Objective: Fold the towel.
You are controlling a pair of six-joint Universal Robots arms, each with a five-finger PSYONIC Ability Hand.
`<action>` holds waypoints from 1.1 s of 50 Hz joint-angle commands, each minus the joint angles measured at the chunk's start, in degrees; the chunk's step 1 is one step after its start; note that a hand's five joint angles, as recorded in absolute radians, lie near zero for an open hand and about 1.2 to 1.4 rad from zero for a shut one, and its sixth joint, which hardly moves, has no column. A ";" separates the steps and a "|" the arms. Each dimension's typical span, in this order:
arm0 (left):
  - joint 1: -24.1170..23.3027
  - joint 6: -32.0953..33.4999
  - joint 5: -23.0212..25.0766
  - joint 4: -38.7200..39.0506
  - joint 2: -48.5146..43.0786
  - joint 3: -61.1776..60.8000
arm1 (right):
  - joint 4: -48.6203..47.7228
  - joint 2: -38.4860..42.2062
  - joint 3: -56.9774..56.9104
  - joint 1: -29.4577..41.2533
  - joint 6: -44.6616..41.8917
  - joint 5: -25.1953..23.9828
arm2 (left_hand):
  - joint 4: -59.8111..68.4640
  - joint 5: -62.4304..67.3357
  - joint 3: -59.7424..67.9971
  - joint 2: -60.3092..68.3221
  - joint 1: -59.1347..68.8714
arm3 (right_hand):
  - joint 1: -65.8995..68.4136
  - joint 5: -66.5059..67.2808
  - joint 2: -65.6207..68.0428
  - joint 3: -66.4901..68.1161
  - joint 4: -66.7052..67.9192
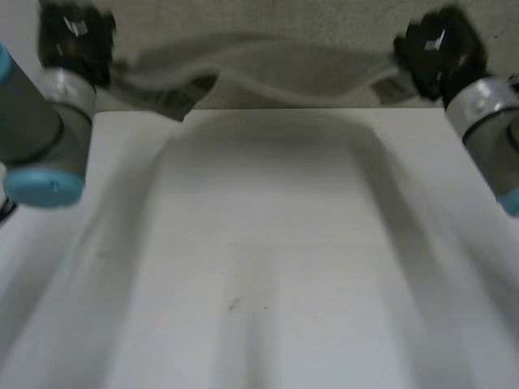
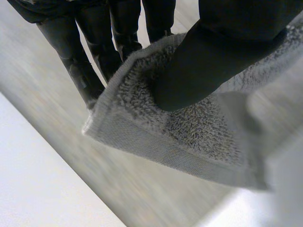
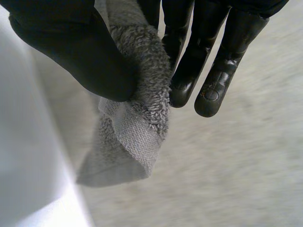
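A grey towel (image 1: 268, 73) hangs stretched between my two hands beyond the far edge of the white table (image 1: 268, 243), sagging in the middle. My left hand (image 1: 73, 40) holds its left end. In the left wrist view the thumb (image 2: 199, 71) presses a hemmed corner of the towel (image 2: 189, 137) against the fingers (image 2: 75, 61) behind it. My right hand (image 1: 438, 49) holds the right end. In the right wrist view its thumb (image 3: 80, 52) pinches a bunched corner of the towel (image 3: 137, 118) against the fingers (image 3: 218, 71).
A speckled grey wall stands beyond the table's far edge. Both grey forearms (image 1: 36, 130) flank the table at its left and right sides.
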 commanded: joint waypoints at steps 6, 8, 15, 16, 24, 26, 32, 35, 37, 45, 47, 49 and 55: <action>0.41 0.63 0.39 4.69 -2.35 -22.68 | 0.86 6.90 15.55 -3.95 -1.05 -5.47 | 10.21 10.54 10.25 10.22 12.01 | 25.30 13.39 12.58 11.69 11.41; 0.32 0.81 0.39 4.52 -2.27 -24.73 | 1.82 6.38 17.48 -4.56 -2.19 -5.47 | 10.21 10.54 10.25 10.22 12.01 | 25.30 13.39 12.58 11.69 11.41; 0.41 3.10 0.30 -0.14 3.36 -32.99 | 18.09 -0.48 20.93 -7.38 -9.23 -5.20 | 10.21 10.54 10.25 10.22 12.01 | 25.30 13.39 12.58 11.69 11.41; 1.11 4.75 0.30 -3.10 6.49 -34.99 | 25.57 -2.65 21.37 -8.42 -11.40 -5.03 | 10.21 10.54 10.25 10.22 12.01 | 25.30 13.39 12.58 11.69 11.41; 4.37 9.42 3.80 -29.20 27.51 -43.01 | 60.36 -13.57 26.29 -16.60 -27.75 -5.29 | 10.21 10.54 10.25 10.22 12.01 | 25.30 13.39 12.58 11.69 11.41; 4.45 9.42 5.65 -30.10 27.70 -42.92 | 59.66 -13.66 26.29 -16.78 -29.18 -5.56 | 10.21 10.54 10.25 10.22 12.01 | 25.30 13.39 12.58 11.69 11.41; 6.04 8.90 10.85 -25.83 22.20 -39.60 | 50.56 -6.68 22.10 -16.08 -25.25 -4.77 | 10.21 10.54 10.25 10.22 12.01 | 25.30 13.39 12.58 11.69 11.41; 5.34 8.90 10.24 -21.78 15.08 -34.77 | 47.63 -0.50 16.92 -13.81 -20.68 -2.75 | 10.21 10.54 10.25 10.22 12.01 | 25.30 13.39 12.58 11.69 11.41; 4.89 8.90 10.15 -20.62 11.88 -32.11 | 46.75 2.04 14.45 -11.18 -18.65 -1.44 | 10.21 10.54 10.25 10.22 12.01 | 25.30 13.39 12.58 11.69 11.41; 3.49 8.72 8.13 -17.28 -1.56 -17.35 | 38.86 9.53 6.79 -7.38 -13.37 2.35 | 10.21 10.54 10.25 10.22 12.01 | 25.30 13.39 12.58 11.69 11.41; 1.65 8.72 6.55 -16.67 -6.72 -11.22 | 36.64 10.33 6.25 -7.11 -12.31 2.35 | 10.21 10.54 10.25 10.22 12.01 | 25.30 13.39 12.58 11.69 11.41; 0.86 8.72 5.76 -16.58 -9.53 -8.15 | 32.79 11.91 4.77 -5.89 -10.82 2.79 | 10.21 10.54 10.25 10.22 12.01 | 25.30 13.39 12.58 11.69 11.41; -0.29 9.07 3.91 -16.93 -16.33 0.14 | 28.82 14.89 1.34 -4.83 -10.02 4.90 | 10.21 10.54 10.25 10.22 12.01 | 25.30 13.39 12.58 11.69 11.41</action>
